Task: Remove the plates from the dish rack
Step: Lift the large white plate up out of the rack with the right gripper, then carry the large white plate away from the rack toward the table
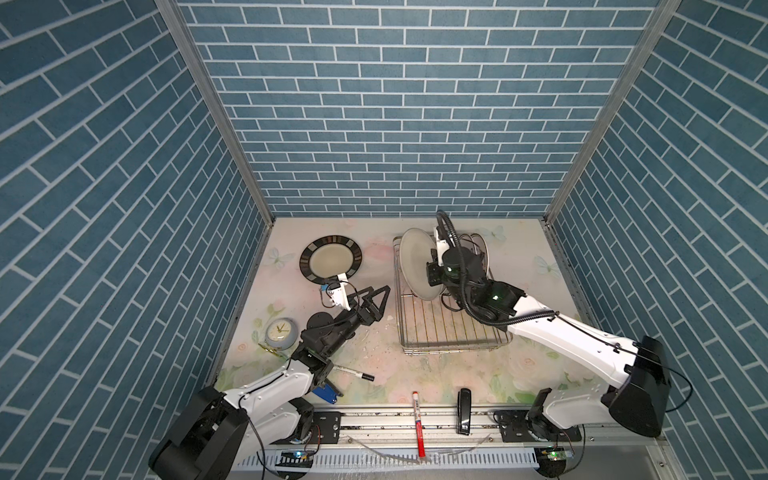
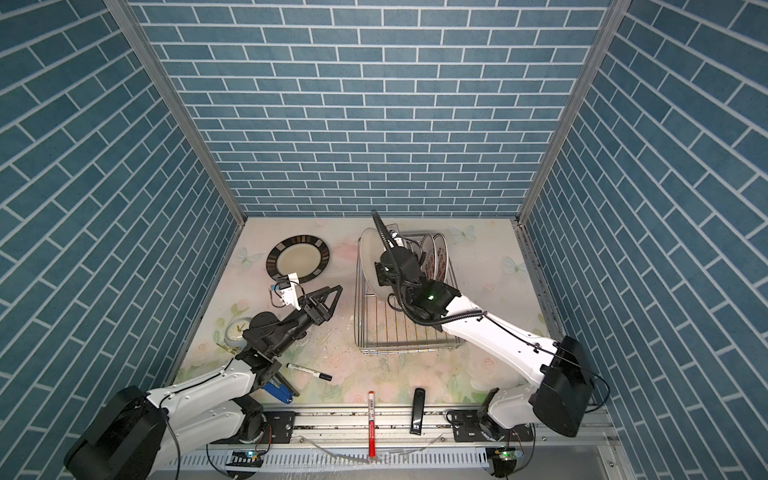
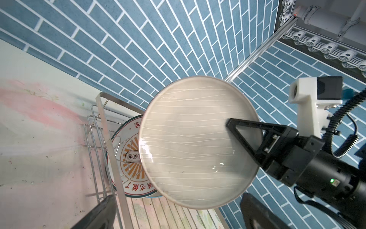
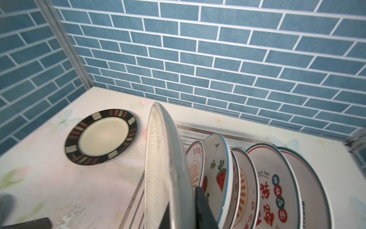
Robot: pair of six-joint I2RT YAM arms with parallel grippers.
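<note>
1. The right gripper (image 1: 432,272) was clamped nearly shut on the rim of a grey plate (image 1: 414,262) with thin white lines. In the left wrist view its black finger (image 3: 245,136) lay across the plate's face (image 3: 190,146).
2. That grey plate stood on edge, near the centre in both top views, over the left end of the dish rack (image 1: 453,332). Whether its lower edge touched the wires could not be told.
3. The right wrist view showed five more plates on edge in the rack behind the grey one (image 4: 158,168): a sunburst plate (image 4: 195,158), a watermelon plate (image 4: 217,168), a second sunburst plate (image 4: 244,188), a red-character plate (image 4: 267,188) and one more (image 4: 309,188).
4. A dark-rimmed plate (image 1: 331,259) lay flat on the table (image 1: 374,365), left of the rack and well apart from it.
5. The left gripper (image 1: 379,289) hung below that plate in both top views, between it and the rack, with its jaws spread wide and nothing in them.
6. A small clock (image 1: 280,332) sat at the left edge of the table.
</note>
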